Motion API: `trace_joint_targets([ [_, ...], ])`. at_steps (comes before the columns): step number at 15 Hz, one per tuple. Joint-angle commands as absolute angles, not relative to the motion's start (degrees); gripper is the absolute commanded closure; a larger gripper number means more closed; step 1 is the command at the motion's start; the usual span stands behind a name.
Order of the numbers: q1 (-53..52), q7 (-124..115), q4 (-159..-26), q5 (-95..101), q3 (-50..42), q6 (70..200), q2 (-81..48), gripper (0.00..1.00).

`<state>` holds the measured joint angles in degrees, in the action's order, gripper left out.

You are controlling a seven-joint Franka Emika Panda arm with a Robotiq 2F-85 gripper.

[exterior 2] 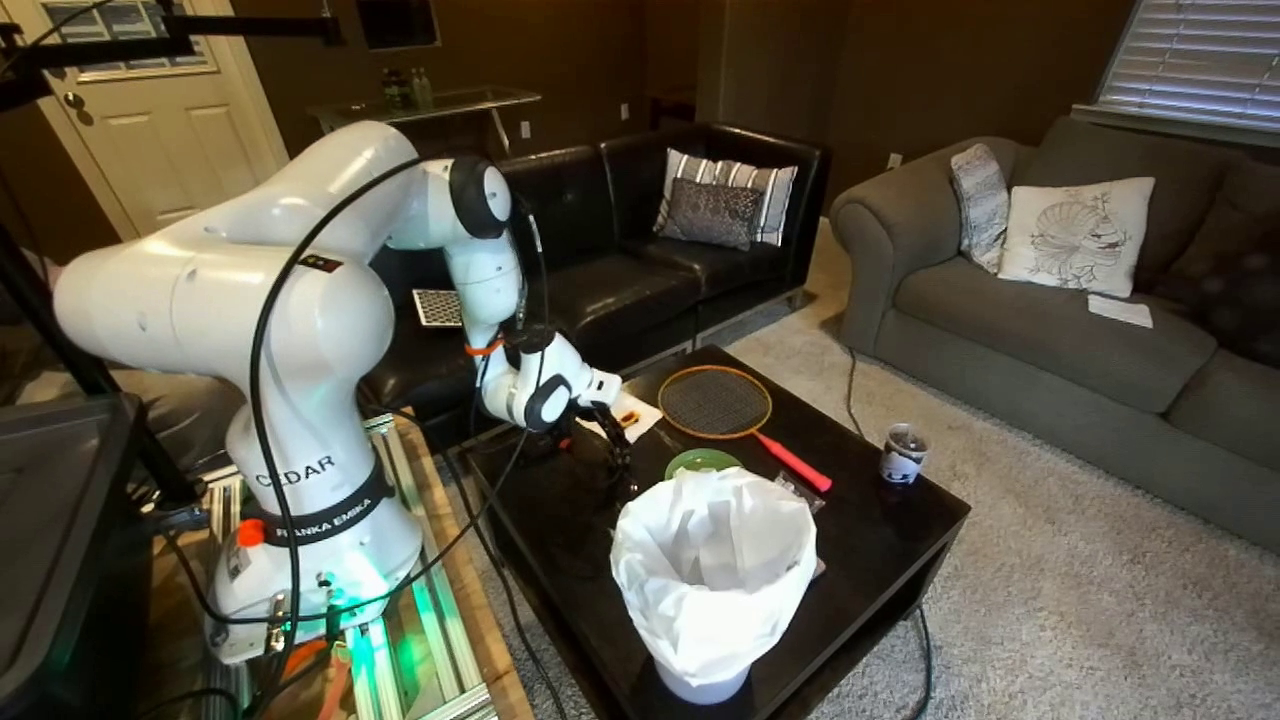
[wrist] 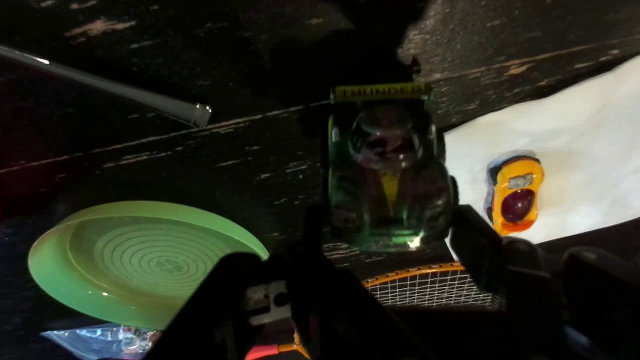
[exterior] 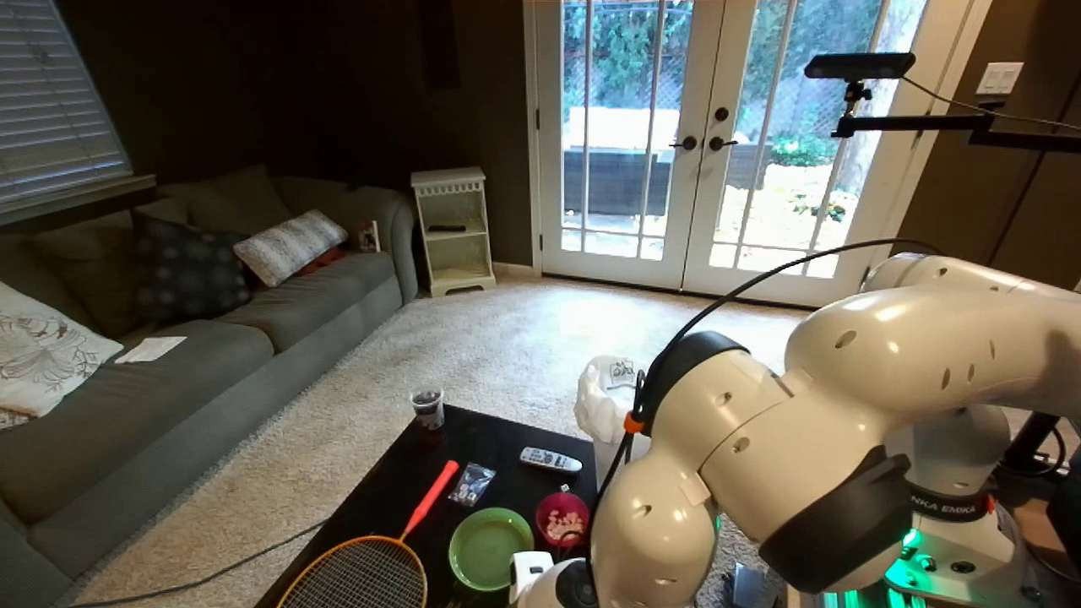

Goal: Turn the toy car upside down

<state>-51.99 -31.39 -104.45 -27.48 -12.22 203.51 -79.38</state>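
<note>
The toy car (wrist: 385, 175), dark and greenish, is sitting between the fingers (wrist: 475, 245) of the gripper (wrist: 390, 220) in the wrist view. The fingers are holding it by its two sides, standing apart by the car's breadth; the finger on the left of that view is largely disappearing into shadow. The car's top is showing, with a domed cabin, a yellow triangle and a yellow spoiler reading THUNDER. Whether it is touching the dark table (exterior 2: 880, 560) below, I cannot tell.

To the right, beyond the fingers, a yellow-orange toy vehicle (wrist: 520, 200) is lying on white paper (wrist: 590, 150). To the left, a round green dish (wrist: 155, 250) is resting on the table, a clear packet (wrist: 100, 340) is lying just beside it, and a thin see-through tube (wrist: 115, 87) is lying apart. At the bottom, the strings of a racket (wrist: 430, 289) are showing.

In an exterior view, the gripper is pointing down over the table, the held car too dark to pick out. The racket's red handle (exterior 2: 793, 461) is pointing toward a cup (exterior 2: 903, 455), and a white-lined bin (exterior 2: 712, 580) is blocking part of the table. In an exterior view, a remote (exterior: 551, 460) is lying near a magenta bowl (exterior: 549, 504) containing pale pieces.
</note>
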Motion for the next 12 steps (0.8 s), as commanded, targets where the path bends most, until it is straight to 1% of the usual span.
trace_joint_targets([
  [1,-51.3,-24.9,-110.0,-33.2,-8.3,206.2,-75.2,0.59],
  [7,-50.2,-21.3,-110.4,-37.6,-3.4,206.5,-76.3,0.59],
  [12,-49.6,-18.5,-110.8,-39.7,-1.9,207.5,-75.6,0.59],
])
